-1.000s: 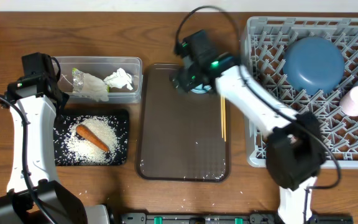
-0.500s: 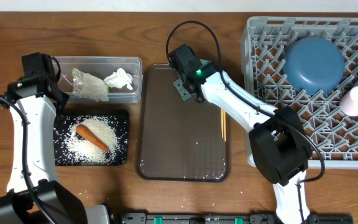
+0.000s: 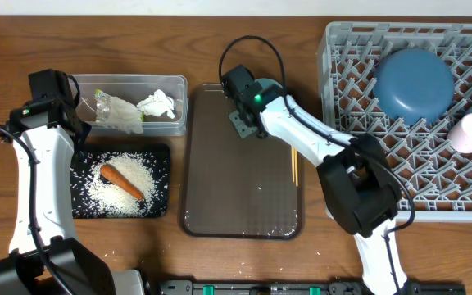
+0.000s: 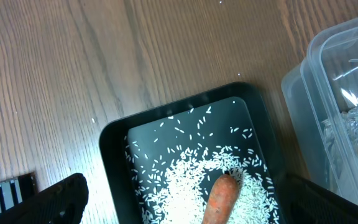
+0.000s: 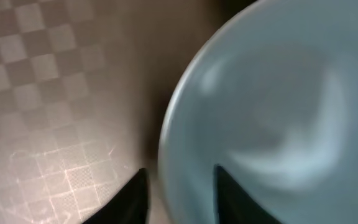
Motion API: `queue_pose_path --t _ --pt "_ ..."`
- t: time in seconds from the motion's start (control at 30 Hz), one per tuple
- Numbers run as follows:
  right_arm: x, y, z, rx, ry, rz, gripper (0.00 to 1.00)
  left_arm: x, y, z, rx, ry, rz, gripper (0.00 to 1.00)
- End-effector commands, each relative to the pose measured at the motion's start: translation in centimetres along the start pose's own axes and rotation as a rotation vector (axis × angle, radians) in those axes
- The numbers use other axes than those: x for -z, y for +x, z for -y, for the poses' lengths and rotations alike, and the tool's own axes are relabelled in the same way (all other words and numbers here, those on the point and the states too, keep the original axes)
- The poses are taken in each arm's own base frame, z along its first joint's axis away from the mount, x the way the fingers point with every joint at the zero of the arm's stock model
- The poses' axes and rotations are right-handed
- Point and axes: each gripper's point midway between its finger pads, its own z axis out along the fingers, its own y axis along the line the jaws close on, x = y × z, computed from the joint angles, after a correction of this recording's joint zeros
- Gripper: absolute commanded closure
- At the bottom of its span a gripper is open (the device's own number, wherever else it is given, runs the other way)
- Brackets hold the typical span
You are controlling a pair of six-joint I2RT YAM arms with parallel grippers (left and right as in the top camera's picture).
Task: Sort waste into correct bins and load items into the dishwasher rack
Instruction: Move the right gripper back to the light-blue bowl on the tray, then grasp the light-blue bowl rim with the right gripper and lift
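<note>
In the right wrist view the small light-blue bowl (image 5: 272, 112) fills the frame, and my right gripper (image 5: 182, 199) is closing on its rim, one finger outside and one inside. From overhead that gripper (image 3: 242, 112) is over the far end of the brown tray (image 3: 240, 192) and hides the bowl. Wooden chopsticks (image 3: 294, 164) lie on the tray's right side. The dark-blue bowl (image 3: 413, 84) and white cup (image 3: 468, 133) sit in the grey rack (image 3: 367, 172). My left gripper (image 4: 191, 205) hangs open above the carrot (image 4: 221, 199) and rice (image 4: 185, 180) in the black tray (image 4: 114, 162).
The clear tub (image 3: 129, 80) at the back left holds a crumpled tissue (image 3: 156, 104) and a wrapper (image 3: 117, 112). A few rice grains lie on the wood in front of the black tray (image 3: 79, 205). The right arm stretches from the front edge across the tray's right side.
My right gripper moved down onto the light-blue bowl at the tray's far end, and its jaws narrowed round the rim. The left arm stayed still.
</note>
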Motion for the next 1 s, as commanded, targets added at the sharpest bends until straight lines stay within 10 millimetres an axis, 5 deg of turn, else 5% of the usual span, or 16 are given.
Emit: queue_pose_path --t 0.0,0.17,0.27,0.6,0.77,0.97 --pt "0.2 -0.2 -0.9 -0.013 -0.006 0.007 0.77 0.0 -0.1 -0.2 0.008 -0.006 0.003 0.01" --pt "0.9 -0.3 -1.3 -0.013 -0.012 0.009 0.99 0.0 -0.1 -0.2 0.008 -0.006 0.003 0.01" --pt "2.2 -0.6 -1.1 -0.036 -0.014 0.024 0.99 0.0 -0.1 -0.2 0.008 -0.005 0.003 0.01" --pt "12.6 -2.2 0.9 -0.156 -0.035 0.147 0.99 0.0 -0.1 -0.2 0.008 -0.006 0.003 0.01" --pt "16.7 -0.3 4.3 -0.191 0.038 0.130 0.99 0.0 -0.1 -0.2 0.008 -0.006 0.003 0.01" --pt "17.8 4.6 10.9 -0.368 0.132 -0.027 0.99 0.0 -0.1 -0.2 0.008 -0.006 0.003 0.01"
